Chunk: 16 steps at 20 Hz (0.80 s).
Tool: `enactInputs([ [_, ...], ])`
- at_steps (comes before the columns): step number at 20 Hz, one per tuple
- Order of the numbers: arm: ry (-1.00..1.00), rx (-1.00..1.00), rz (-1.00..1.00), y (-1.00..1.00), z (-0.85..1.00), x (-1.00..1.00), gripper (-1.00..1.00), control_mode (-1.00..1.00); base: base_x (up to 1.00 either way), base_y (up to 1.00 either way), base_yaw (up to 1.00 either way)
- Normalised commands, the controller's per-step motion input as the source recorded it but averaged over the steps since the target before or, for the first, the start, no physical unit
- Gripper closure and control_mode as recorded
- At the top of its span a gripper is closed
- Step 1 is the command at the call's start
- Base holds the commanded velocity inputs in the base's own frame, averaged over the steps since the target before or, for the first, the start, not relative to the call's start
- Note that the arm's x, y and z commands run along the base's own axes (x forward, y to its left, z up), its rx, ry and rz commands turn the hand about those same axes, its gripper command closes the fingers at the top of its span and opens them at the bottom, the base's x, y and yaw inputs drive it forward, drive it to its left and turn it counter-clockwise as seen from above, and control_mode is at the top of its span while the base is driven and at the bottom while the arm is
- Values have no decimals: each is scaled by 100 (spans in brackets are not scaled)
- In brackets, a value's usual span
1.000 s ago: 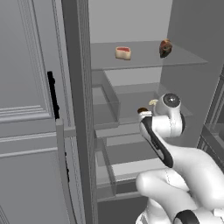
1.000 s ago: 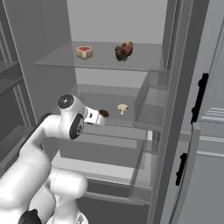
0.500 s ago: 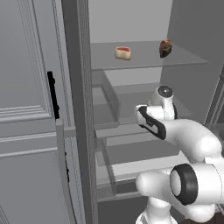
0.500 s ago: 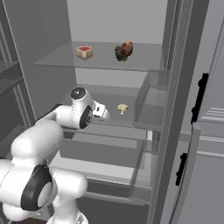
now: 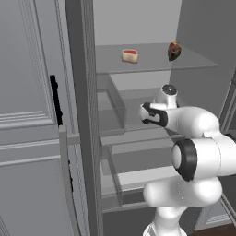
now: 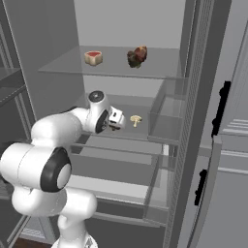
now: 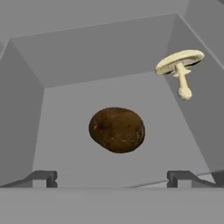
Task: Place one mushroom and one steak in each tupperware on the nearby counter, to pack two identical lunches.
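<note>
With our gripper (image 7: 112, 177) spread open and empty before a brown mushroom (image 7: 117, 130), we judge packing barely begun: pale mushroom (image 7: 180, 70) and steak (image 6: 93, 57) unpicked

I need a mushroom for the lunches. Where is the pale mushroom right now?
The pale mushroom lies on the fridge's middle shelf, just right of the open tool in the right base view. In the hand view it lies up and right of a brown round lump.
</note>
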Motion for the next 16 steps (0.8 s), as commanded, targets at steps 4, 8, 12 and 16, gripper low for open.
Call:
enactInputs([
  [4, 5, 0, 0, 0, -26, 20, -100, -100, 0, 0, 0],
  [8, 2, 0, 0, 0, -23, 2, -100, -100, 0, 0, 0],
  [12, 0, 0, 0, -3, -16, 13, -100, -100, 0, 0, 0],
  [16, 0, 0, 0, -7, -23, 21, -100, -100, 0, 0, 0],
])
